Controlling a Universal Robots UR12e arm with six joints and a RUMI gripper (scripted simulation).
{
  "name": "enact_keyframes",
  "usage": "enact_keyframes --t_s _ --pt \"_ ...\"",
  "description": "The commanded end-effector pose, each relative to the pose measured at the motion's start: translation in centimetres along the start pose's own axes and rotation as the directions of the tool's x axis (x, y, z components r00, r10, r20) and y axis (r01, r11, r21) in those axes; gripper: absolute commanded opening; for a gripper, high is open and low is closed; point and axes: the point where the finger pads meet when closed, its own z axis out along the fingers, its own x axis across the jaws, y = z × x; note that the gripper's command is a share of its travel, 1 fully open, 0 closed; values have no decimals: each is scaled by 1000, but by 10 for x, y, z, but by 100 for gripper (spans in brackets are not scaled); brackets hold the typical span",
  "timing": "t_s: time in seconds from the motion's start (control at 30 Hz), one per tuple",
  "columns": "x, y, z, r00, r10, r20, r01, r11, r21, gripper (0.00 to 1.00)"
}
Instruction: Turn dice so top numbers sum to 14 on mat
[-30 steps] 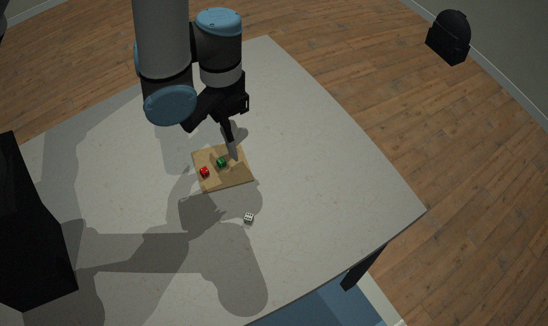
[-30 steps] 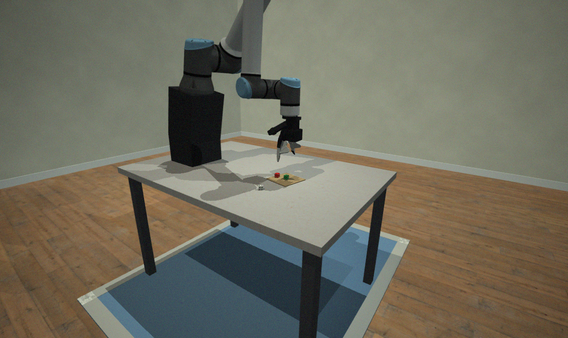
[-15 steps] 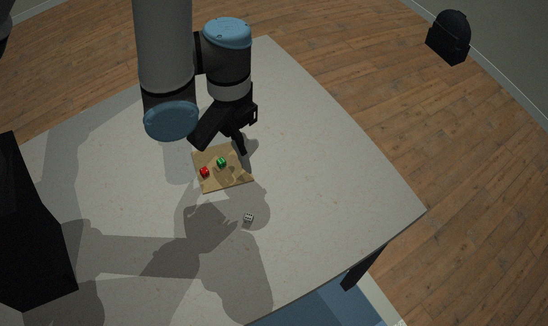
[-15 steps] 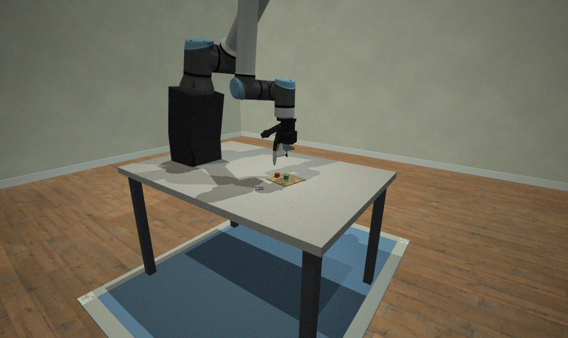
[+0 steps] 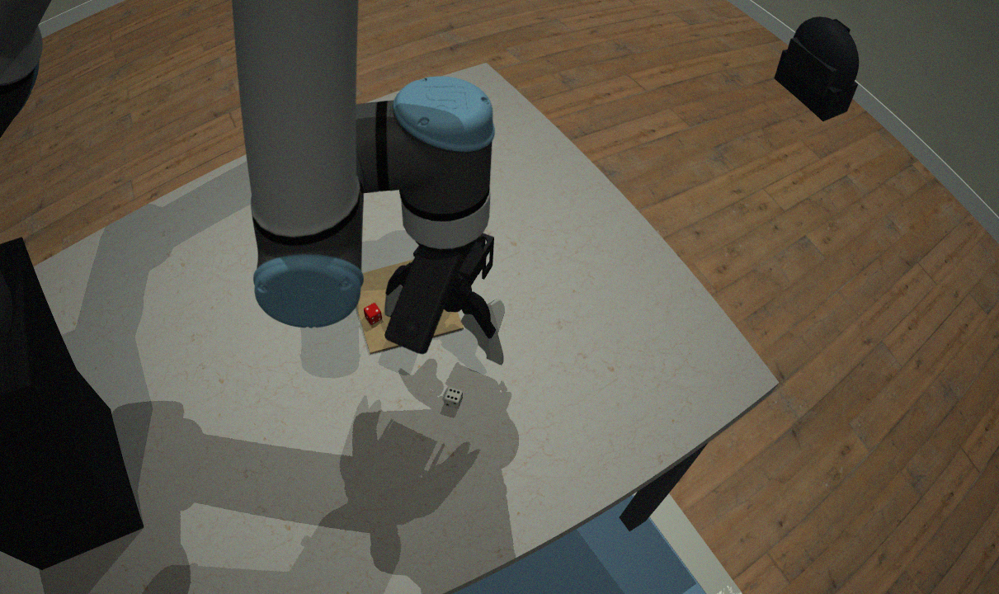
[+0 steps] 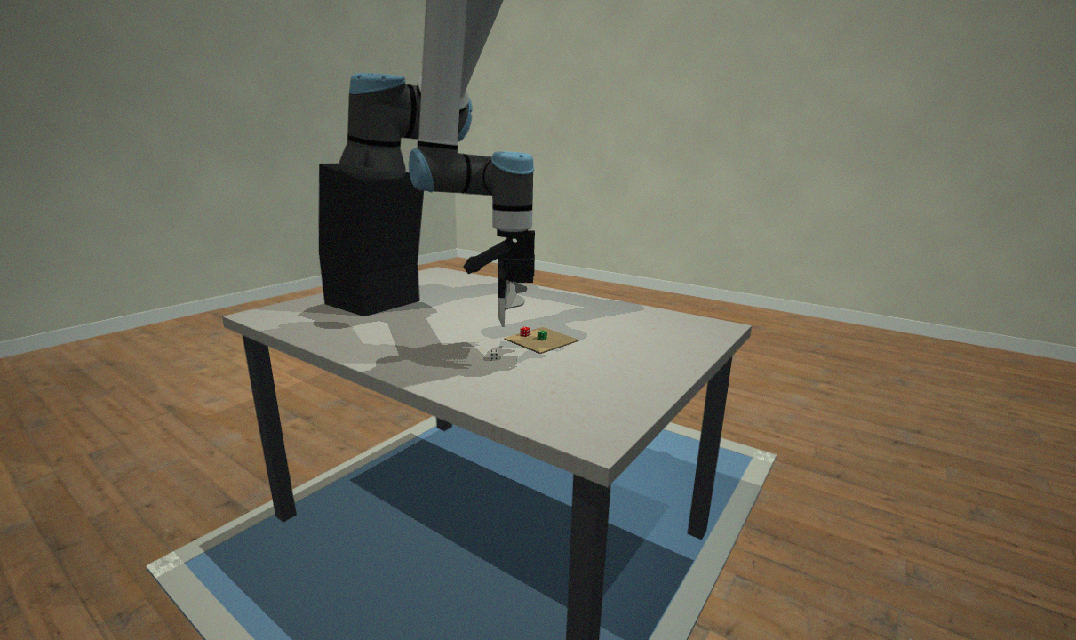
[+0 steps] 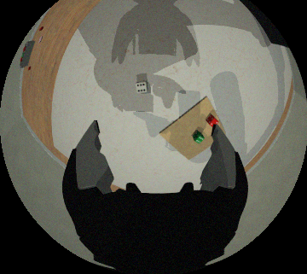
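Jaws (image 5: pixel 443 325) (image 6: pixel 507 315) spread | green die (image 6: pixel 541 335) (image 7: pixel 199 137) blocked from top view | backpack (image 5: pixel 817 66) beyond table (image 5: pixel 598 295) (image 6: pixel 628 397) (image 7: pixel 128 154)

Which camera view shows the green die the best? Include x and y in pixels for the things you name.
The wrist view: the green die (image 6: pixel 541 335) (image 7: pixel 199 137) appears larger there, uncovered on the mat (image 6: pixel 561 340) (image 7: pixel 181 139). The exterior view shows it small; in the top view, it is hidden.

And here we're in a plain, lab-like room, a robot arm (image 5: pixel 299 110) (image 6: pixel 442 71) over a pale surface (image 5: pixel 598 295) (image 6: pixel 628 381) (image 7: pixel 128 159) on wooden flooring (image 5: pixel 709 169) (image 6: pixel 883 477) (image 7: pixel 43 90).

Plain grey-green walls (image 5: pixel 953 96) (image 6: pixel 803 159) (image 7: pixel 17 137) rise above a brown wooden floor (image 5: pixel 842 295) (image 6: pixel 883 445) (image 7: pixel 38 95); a blue rug (image 5: pixel 598 561) (image 6: pixel 414 540) with a pale border lies beneath the dark-legged counter (image 5: pixel 598 332) (image 6: pixel 605 381) (image 7: pixel 77 107), under dim light.
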Motion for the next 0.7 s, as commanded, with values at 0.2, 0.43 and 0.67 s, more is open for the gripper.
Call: enact_keyframes --t_s 0.2,0.43,0.67 --pt "-27 -24 3 990 -142 -3 142 990 -10 100" --pt "-27 -24 3 990 -143 -3 143 990 -10 21" --pt "-27 -24 3 990 -143 -3 143 990 -10 21"
